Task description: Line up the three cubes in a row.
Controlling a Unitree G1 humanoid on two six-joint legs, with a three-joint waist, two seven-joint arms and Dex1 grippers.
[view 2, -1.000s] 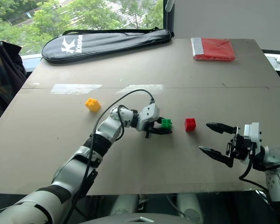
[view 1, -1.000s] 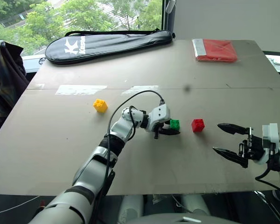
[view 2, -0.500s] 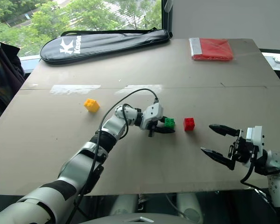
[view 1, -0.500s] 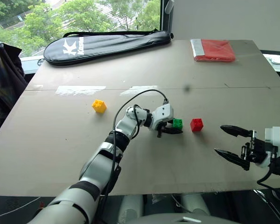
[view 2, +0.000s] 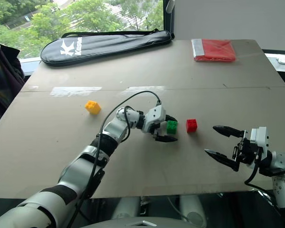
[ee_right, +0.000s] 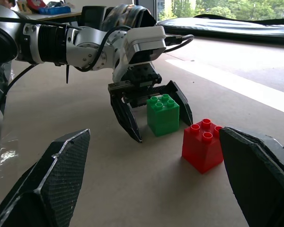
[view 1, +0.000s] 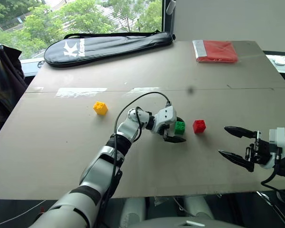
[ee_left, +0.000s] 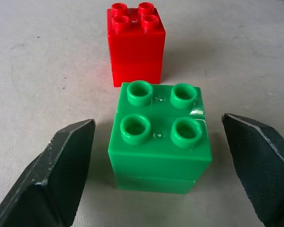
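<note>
The yellow cube sits alone on the worktop, well apart to the left. Mid-worktop, the left gripper stands released, fingers flanking the green cube without touching; the red cube lies just beside it. The right gripper hangs spread and empty. Risk: withdrawing carelessly, a finger could clip the green cube and knock it askew.

you get bright, even daylight from the window behind the table, with soft shadows and sharp focus between the jaws.
</note>
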